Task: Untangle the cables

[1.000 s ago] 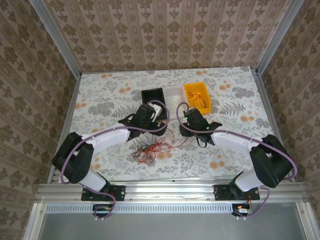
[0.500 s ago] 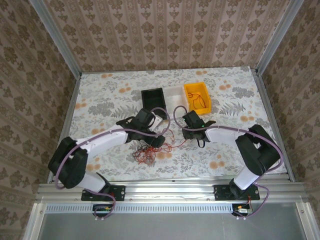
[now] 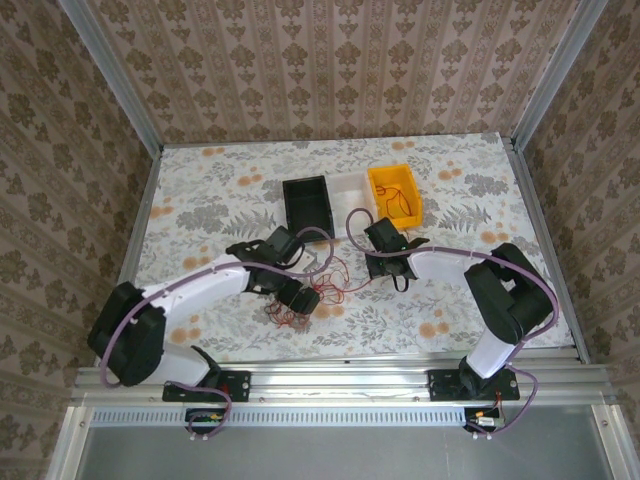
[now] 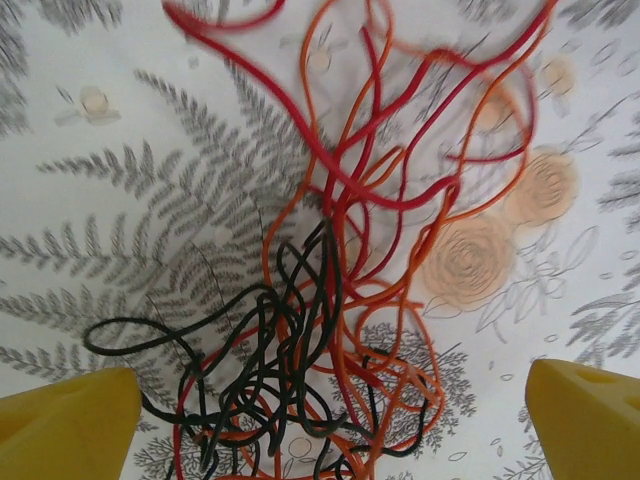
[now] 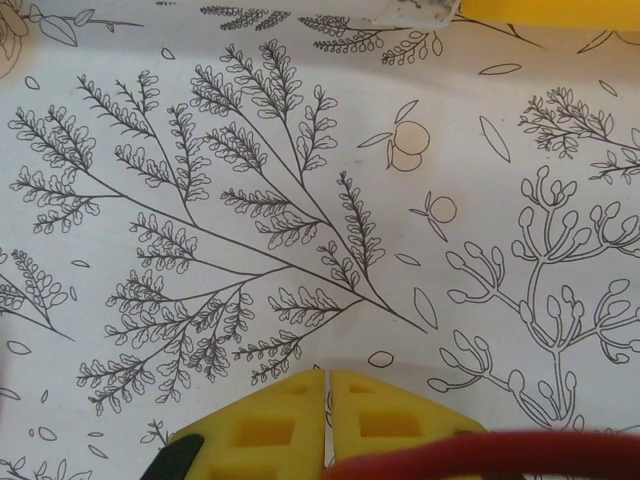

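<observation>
Left gripper (image 3: 300,297) hangs on the near side of the black bin (image 3: 308,203), its jaws spread wide. In its wrist view the two yellow fingertips (image 4: 65,420) stand far apart at the lower corners with the tangle between them, and nothing is clamped. The cables (image 3: 283,313) lie on the flowered counter (image 3: 220,180) nearer than the black bin. They form a loose heap of red, orange and black strands, knotted most tightly at the near end and fanning into open loops toward the bin. A few red loops trail out on the heap's right side.

Nearer than the black bin and off to its right, the right gripper (image 5: 328,410) points down at bare counter with its yellow pads pressed together. A blurred red strand crosses close to the lens over those pads; whether it is caught between them I cannot tell.

Farther back, the black bin stands open. A yellow bin (image 3: 383,180) sits well to its right, with a thin red wire lying inside.
</observation>
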{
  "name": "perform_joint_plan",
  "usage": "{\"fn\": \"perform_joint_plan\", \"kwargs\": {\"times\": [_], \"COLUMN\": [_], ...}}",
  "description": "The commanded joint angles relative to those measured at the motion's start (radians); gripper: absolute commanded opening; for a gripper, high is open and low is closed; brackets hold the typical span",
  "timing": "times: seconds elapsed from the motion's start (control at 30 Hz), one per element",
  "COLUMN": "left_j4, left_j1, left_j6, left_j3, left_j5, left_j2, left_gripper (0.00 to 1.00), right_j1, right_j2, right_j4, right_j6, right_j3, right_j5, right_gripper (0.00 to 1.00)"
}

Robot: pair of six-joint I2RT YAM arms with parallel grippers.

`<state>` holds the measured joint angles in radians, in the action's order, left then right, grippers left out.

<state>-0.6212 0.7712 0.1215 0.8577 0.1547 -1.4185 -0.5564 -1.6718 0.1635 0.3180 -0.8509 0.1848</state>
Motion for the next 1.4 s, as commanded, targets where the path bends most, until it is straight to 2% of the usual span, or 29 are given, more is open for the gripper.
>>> {"fn": "perform_joint_plan", "kwargs": {"times": [0.0,0.1,0.13,0.3,0.5,0.57,0.7,0.8,0.93,1.03,1.23,1.37], "left_j4": [-0.057,-0.08,-0.087,-0.113,-0.128,-0.118,-0.1,-0.121,-0.084,-0.059,-0.055,0.008], "left_j1": [0.007,0.005,0.003,-0.017,-0.066,-0.079,-0.128,-0.203,-0.282,-0.3,-0.295,-0.236], "left_j6": [0.013,-0.035,-0.055,-0.108,-0.114,-0.091,0.014,0.133,0.239,0.262,0.248,0.147], "left_j3": [0.034,0.089,0.104,0.147,0.168,0.172,0.178,0.199,0.178,0.173,0.188,0.19], "left_j5": [-0.03,-0.01,-0.002,0.042,0.098,0.021,-0.257,-0.339,-0.275,-0.243,-0.224,-0.142], "left_j2": [-0.083,-0.154,-0.167,-0.215,-0.25,-0.256,-0.29,-0.324,-0.318,-0.315,-0.33,-0.314], "left_gripper": [0.93,0.87,0.81,0.35,0.0,0.0,0.0,0.0,0.0,0.0,0.0,0.0], "right_j1": [0.01,0.015,0.02,0.072,0.176,0.21,0.289,0.368,0.476,0.517,0.519,0.508], "right_j2": [0.056,0.089,0.101,0.164,0.23,0.247,0.273,0.309,0.318,0.335,0.349,0.362], "right_j4": [-0.001,-0.001,0.002,-0.019,-0.044,-0.043,0.047,0.158,0.238,0.231,0.223,0.219], "right_j6": [0.032,0.054,0.069,0.129,0.24,0.268,0.367,0.426,0.428,0.4,0.387,0.374], "right_j3": [0.018,0.03,0.033,0.061,0.1,0.109,0.11,0.102,0.093,0.103,0.108,0.108], "right_j5": [0.055,0.086,0.099,0.086,0.007,-0.004,0.092,0.203,0.241,0.222,0.211,0.214], "right_gripper": [0.01,0.02,0.01,0.0,0.0,0.0,0.0,0.0,0.0,0.0,0.0,0.0]}}
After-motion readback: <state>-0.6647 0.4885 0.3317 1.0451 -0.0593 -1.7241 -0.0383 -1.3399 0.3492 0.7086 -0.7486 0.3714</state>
